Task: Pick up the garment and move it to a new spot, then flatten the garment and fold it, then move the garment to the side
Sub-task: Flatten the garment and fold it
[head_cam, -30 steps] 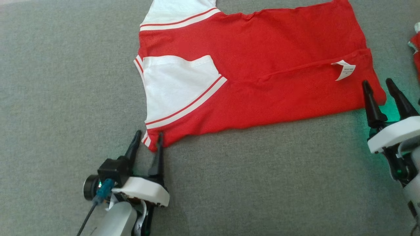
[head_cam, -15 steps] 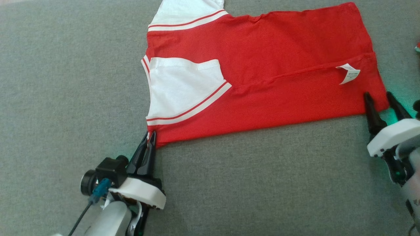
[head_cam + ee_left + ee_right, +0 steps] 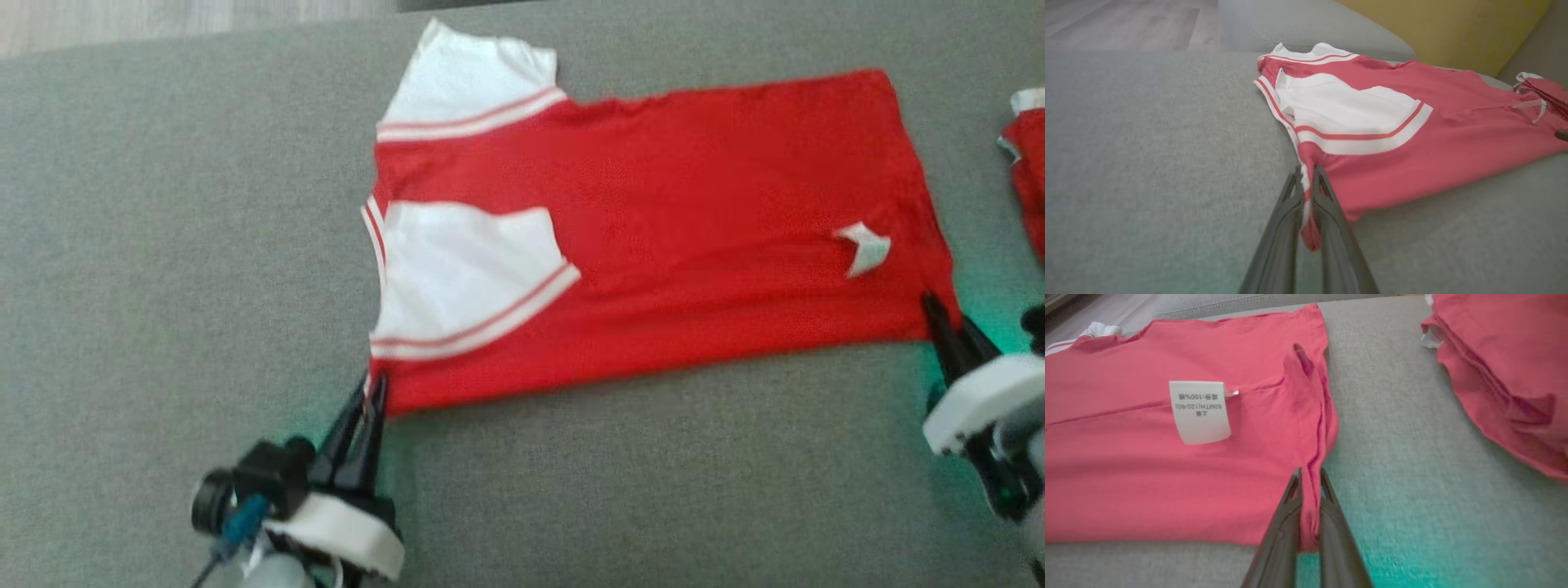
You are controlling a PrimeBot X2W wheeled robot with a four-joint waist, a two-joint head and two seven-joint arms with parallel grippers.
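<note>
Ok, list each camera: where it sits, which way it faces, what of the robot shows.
Head view: on the head, looking down at the red garment on the grey cushion; left gripper and right gripper pinch its near corners.
Left wrist view: at the left wrist, along its own fingers to the white sleeve.
Right wrist view: at the right wrist, along its own fingers over the hem.
Shared: head and right wrist views show the white label and a second red garment.

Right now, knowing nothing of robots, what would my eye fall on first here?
A bright red shirt with white striped sleeves lies on the grey fabric surface, its near side and sleeve folded in over the body. Its two near corners are pinched: the dark-fingered left gripper holds the sleeve end, the right gripper the hem end.
</note>
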